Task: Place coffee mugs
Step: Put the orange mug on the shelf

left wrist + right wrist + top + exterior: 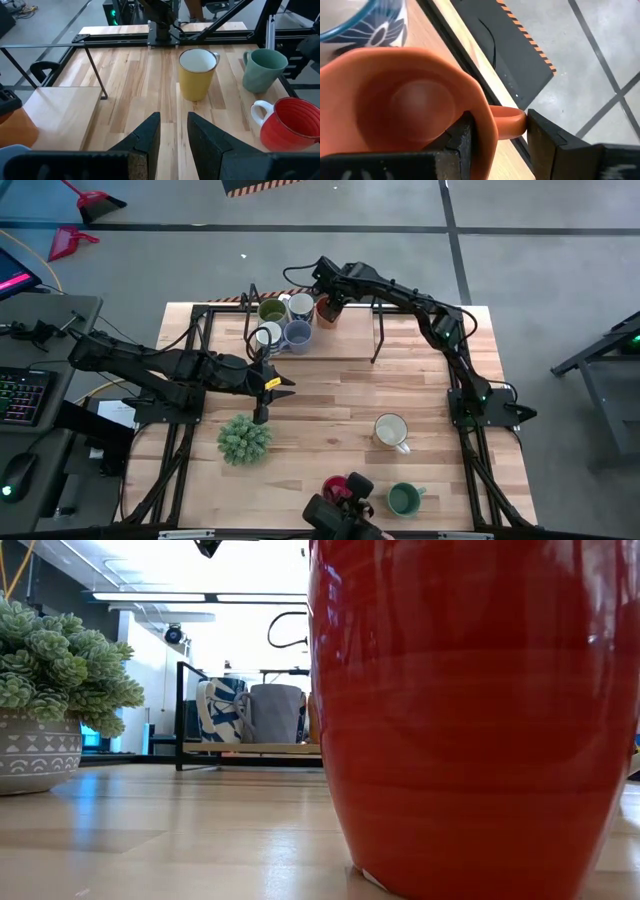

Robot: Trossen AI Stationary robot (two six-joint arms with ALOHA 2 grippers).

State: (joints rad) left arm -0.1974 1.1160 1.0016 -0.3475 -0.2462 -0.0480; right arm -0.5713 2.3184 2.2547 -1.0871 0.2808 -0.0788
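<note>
An orange mug point(405, 105) is near the middle of a raised wooden shelf point(345, 345) along the table's far edge, with my right gripper point(497, 130) shut on it. An olive mug point(271, 310), a white mug point(300, 305), a blue-patterned mug point(267, 335) and a grey-blue mug point(297, 335) stand on the shelf beside it. My left gripper point(290, 385) hangs nearly closed over the table's middle, holding nothing. A yellow mug point(390, 430), a green mug point(403, 498) and a red mug point(350, 485) stand upright on the near right of the table. My right gripper has one finger point(462, 137) inside the orange mug and the other finger point(545, 142) outside it. The mug's wall and handle point(510, 122) sit between them. The fingers slant steeply down from above. The mug is upright, mouth up; whether its base rests on the shelf I cannot tell.
A bushy green plant in a pot point(245, 438) stands at the near left, close below my left gripper. The shelf's black frame legs point(378, 340) rise from the table. The red mug point(470, 720) fills much of the low view.
</note>
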